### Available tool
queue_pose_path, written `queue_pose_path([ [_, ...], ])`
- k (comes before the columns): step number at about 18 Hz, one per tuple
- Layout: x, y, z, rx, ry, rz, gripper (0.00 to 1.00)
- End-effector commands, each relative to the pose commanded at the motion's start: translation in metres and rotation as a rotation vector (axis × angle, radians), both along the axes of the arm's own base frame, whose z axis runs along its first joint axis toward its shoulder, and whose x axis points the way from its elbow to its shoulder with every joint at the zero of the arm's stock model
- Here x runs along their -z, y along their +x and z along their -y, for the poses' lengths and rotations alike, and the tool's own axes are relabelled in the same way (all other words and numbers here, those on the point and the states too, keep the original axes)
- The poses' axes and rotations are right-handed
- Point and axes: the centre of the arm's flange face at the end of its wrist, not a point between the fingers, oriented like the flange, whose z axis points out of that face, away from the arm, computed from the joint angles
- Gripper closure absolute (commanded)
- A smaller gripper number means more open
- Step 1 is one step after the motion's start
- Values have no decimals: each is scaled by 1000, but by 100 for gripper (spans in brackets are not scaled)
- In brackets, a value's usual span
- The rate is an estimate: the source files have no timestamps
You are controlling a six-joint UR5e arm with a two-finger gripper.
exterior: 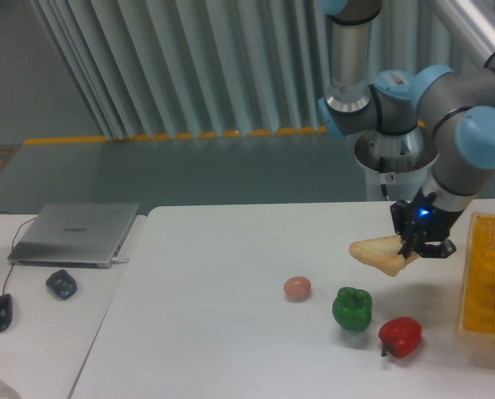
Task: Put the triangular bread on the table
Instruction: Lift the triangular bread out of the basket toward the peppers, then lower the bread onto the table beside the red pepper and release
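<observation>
Bread point(380, 253), triangular, pale tan wedge with a lighter top: you have it pinched at one edge in the gripper point(413, 247) fingers, held above the worktop point(222, 316), which is plain white, smooth and round-cornered. Below it on the worktop sit a glossy green pepper point(352, 307), a red pepper point(400, 335) and a small pinkish-orange ball point(297, 288). Yellow mesh basket point(487, 283) at the right edge; grey laptop point(74, 233) on the adjoining surface, ribbed grey wall behind.

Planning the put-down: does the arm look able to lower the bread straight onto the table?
Probably yes. The tool holds the bread above bare table; the green pepper sits nearer the camera, seemingly clear of that spot.
</observation>
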Motion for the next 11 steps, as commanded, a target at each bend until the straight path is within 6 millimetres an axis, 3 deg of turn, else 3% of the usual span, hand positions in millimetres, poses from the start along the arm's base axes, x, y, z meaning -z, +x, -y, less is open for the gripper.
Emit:
queue_pose_path([
  [9,9,-7,-10,-49,26,-65,96],
  [11,13,-10,-9,-39,3,-83,88],
])
